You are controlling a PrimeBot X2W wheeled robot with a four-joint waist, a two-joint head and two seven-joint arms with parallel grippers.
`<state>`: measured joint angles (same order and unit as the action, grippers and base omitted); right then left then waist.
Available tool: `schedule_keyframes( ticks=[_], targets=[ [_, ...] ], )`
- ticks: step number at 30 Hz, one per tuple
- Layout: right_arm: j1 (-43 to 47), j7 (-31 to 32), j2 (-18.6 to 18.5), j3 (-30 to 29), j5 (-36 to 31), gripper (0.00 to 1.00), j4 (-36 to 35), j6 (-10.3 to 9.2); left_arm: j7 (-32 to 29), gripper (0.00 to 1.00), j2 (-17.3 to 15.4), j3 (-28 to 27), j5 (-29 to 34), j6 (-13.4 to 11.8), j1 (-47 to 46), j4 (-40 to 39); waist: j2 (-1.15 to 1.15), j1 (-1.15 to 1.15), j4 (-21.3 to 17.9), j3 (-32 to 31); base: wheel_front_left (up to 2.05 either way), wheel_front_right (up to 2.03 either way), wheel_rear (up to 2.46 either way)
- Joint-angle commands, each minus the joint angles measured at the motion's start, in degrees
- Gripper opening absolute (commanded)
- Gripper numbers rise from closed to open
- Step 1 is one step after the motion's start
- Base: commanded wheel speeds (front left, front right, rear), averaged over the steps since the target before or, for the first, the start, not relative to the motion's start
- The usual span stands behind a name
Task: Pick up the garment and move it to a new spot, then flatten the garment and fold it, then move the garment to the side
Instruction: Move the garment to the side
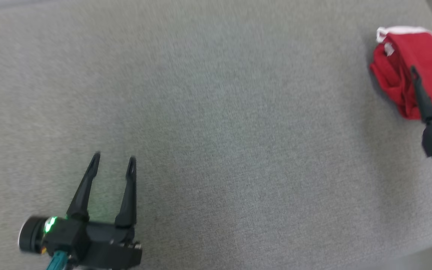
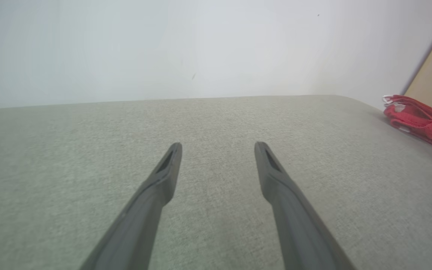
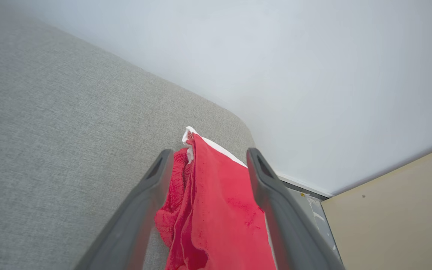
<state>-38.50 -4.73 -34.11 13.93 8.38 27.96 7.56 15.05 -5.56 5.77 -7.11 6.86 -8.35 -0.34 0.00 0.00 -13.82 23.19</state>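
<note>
The right gripper (image 3: 208, 153) is seen with its two fingers spread wide, straddling the red garment (image 3: 216, 210) without pinching it. Nothing is held, so far as the right wrist view allows it to be judged. The garment is found bunched into a narrow, folded bundle at the far right corner of the grey fabric surface (image 1: 216, 123), close to the rounded edge, with its white-trimmed end pointing away from the wrist. Its long axis is laid roughly along the fingers rather than across them, so a closing of the jaws would be taken across the bundle's narrow width; whether the fingertips touch the cloth cannot be made out. The left gripper (image 1: 114, 156) is likewise held wide open and empty over bare fabric at the near left, well apart from the garment, which lies far off to its right. Any further handling is therefore judged to fall to the right arm — the nearer one by a clear margin — and the left would have to be carried across the whole surface to be of use.
</note>
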Motion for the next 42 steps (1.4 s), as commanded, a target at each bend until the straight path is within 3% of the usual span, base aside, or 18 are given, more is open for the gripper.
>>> schedule_keyframes(
  ticks=[1, 9, 17, 21, 42],
  targets=[
    [1.69, -0.60, 0.65, -0.63, 1.46, 1.00, 0.01, -0.13, 0.18, 1.00, 0.41, -0.65, -0.16, -0.41, 1.47, 0.41, 0.00, 0.00, 2.13, -5.44, 0.00, 0.00, 0.00],
    [11.62, -3.67, 5.72, -4.61, 10.31, 1.00, -2.85, -0.13, 0.18, 1.00, 1.92, -6.41, -1.81, -2.18, 7.41, 3.28, 0.00, 0.00, 4.65, -14.57, 0.00, 0.00, 0.00],
    [24.50, -4.35, 9.54, -6.85, 11.48, 1.00, -9.22, -0.13, 0.18, 1.00, 2.36, -10.44, -0.63, -2.24, 11.20, 5.15, 0.00, 0.00, 6.54, -19.88, 0.00, 0.00, 0.00],
    [29.09, -3.81, 11.15, -4.76, 10.51, 1.00, -12.12, -0.13, 0.18, 1.00, 2.40, -11.68, -0.08, -1.95, 13.26, 6.00, 0.00, 0.00, 6.71, -21.68, 0.00, 0.00, 0.00],
    [36.61, -7.71, 19.31, -4.72, 10.53, 1.00, -13.28, -0.13, 0.18, 1.00, 2.70, -13.24, -0.07, -0.76, 16.37, 9.87, 0.00, 0.00, 10.27, -26.17, 0.00, 0.00, 0.00]
  ],
)
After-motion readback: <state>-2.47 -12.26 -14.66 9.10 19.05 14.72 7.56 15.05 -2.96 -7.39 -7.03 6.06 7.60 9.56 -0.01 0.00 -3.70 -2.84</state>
